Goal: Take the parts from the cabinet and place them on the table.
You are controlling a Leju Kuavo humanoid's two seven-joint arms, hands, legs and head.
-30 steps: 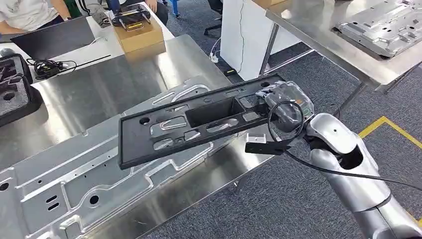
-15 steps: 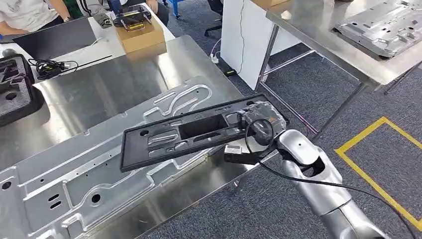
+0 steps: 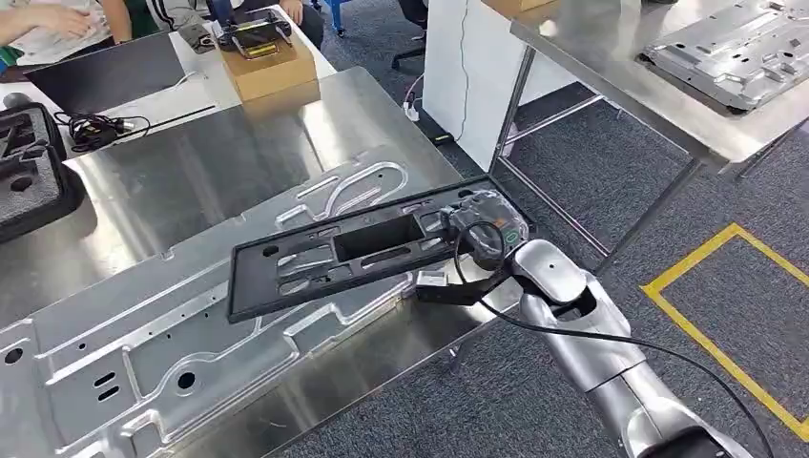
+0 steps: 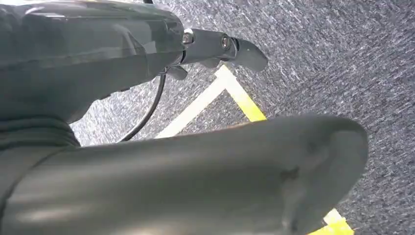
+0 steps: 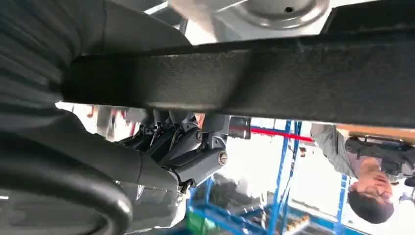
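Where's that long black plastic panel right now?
In the head view, the black panel is held at its right end by the robot's right hand, above the big silver metal plate on the steel table.

light: bright, even | glare: steel table (image 3: 238,162) | wrist views: close parts blurred, background overexposed

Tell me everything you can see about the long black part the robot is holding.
The black part is a long, flat, rectangular panel, matte and plastic-looking, with a raised rim, a deep rectangular recess near its middle, several shallow slots and a round hole near its far end. The right hand grips one end; the rest stretches out, slightly tilted, above the silver metal plate on the steel table. Whether it touches the plate cannot be told.
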